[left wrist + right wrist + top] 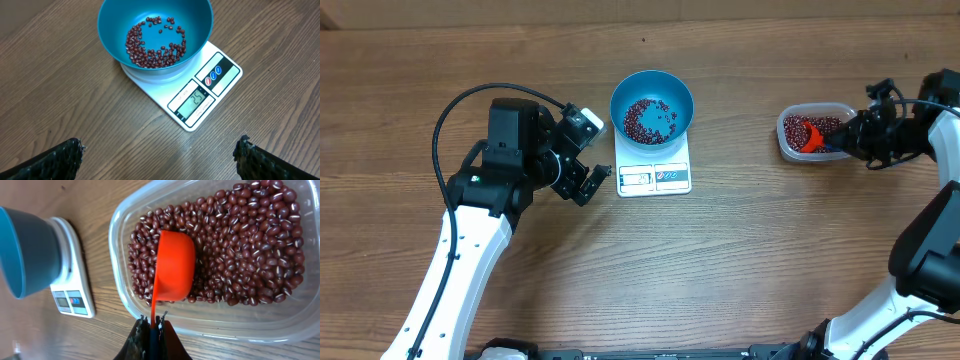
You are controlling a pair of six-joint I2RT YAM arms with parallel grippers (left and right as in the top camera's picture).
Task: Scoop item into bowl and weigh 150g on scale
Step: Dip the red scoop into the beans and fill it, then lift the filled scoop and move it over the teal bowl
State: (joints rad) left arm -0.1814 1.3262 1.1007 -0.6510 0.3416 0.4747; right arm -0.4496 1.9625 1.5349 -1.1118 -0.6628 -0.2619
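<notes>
The blue bowl point(652, 106) sits on the white scale point(655, 176) with a thin layer of red-brown beans point(155, 46) inside; the scale point(200, 97) has its display lit. My left gripper point(588, 178) stands open just left of the scale, its fingertips point(67, 155) wide apart over bare wood. At the right, my right gripper point(152, 325) is shut on the handle of a red scoop point(175, 267). The scoop is dug into the beans point(250, 245) of the clear tub point(814, 132). The bowl point(27, 250) and scale point(72, 285) show at the left of the right wrist view.
Bare wooden table surrounds the scale and the tub. The left arm's black cable point(470, 105) loops over the table at the left. The right arm's white link point(920, 250) runs along the right edge.
</notes>
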